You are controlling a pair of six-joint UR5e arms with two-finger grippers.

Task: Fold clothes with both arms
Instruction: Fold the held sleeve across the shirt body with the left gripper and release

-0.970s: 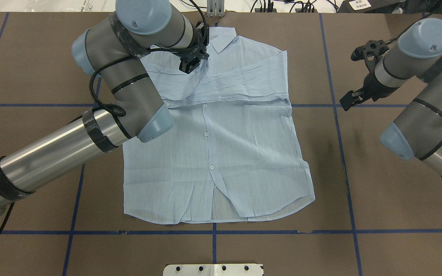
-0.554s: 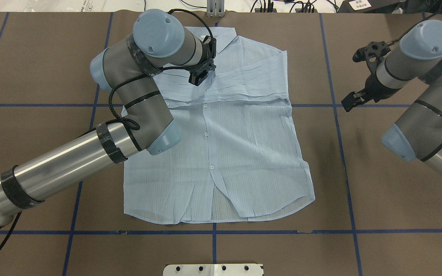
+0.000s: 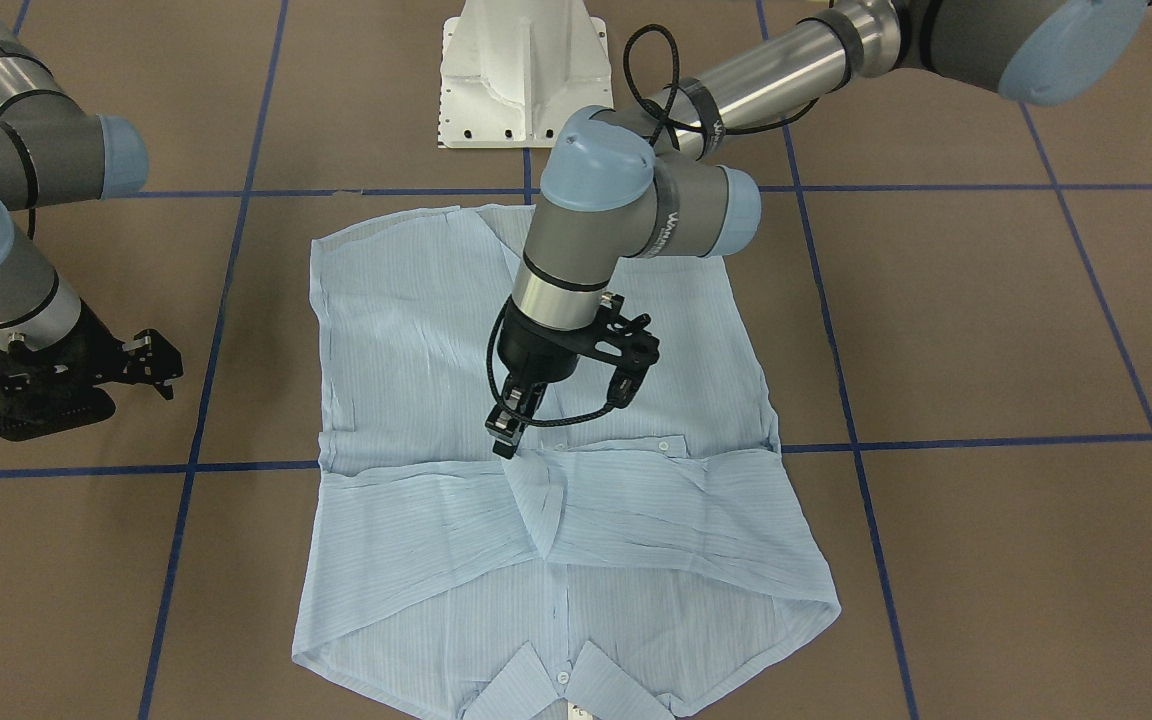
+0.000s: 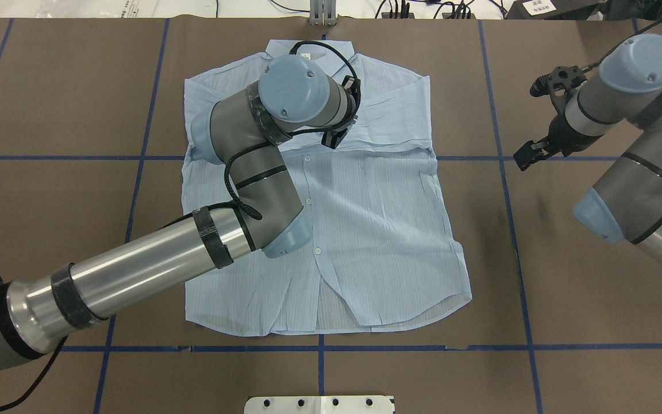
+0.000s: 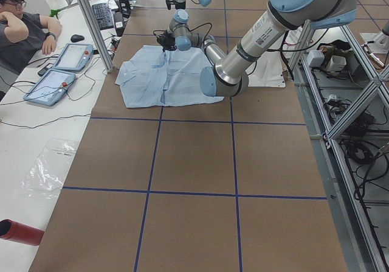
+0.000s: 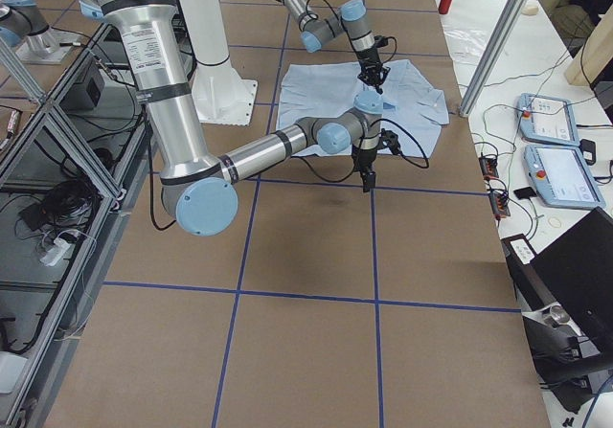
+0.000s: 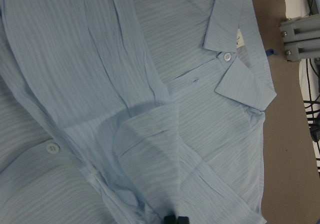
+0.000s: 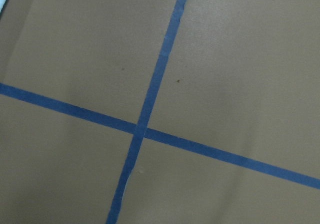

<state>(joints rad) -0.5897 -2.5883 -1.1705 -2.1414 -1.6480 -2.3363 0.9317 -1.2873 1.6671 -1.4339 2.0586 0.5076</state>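
The pale blue striped shirt (image 4: 365, 230) lies flat, buttoned side up, collar at the far edge. Both sleeves are folded across the chest. It also shows in the front-facing view (image 3: 416, 330) and fills the left wrist view (image 7: 100, 58). My left gripper (image 4: 331, 140) is over the middle of the chest, shut on the left sleeve's end; the fabric gathers toward its tips (image 3: 504, 438). My right gripper (image 4: 523, 159) hangs over bare table to the right of the shirt, open and empty (image 3: 151, 362). Its wrist view shows only table and tape.
Blue tape lines (image 4: 319, 348) grid the brown table. The white pedestal base (image 3: 521, 75) stands at the near edge. A grey bracket (image 4: 322, 11) and cables sit past the far edge. An operator (image 5: 18, 28) sits by tablets (image 5: 61, 71) at the side.
My left gripper has moved right and toward me, from the left shoulder to the chest's middle, drawing the left sleeve across. The right arm has barely moved.
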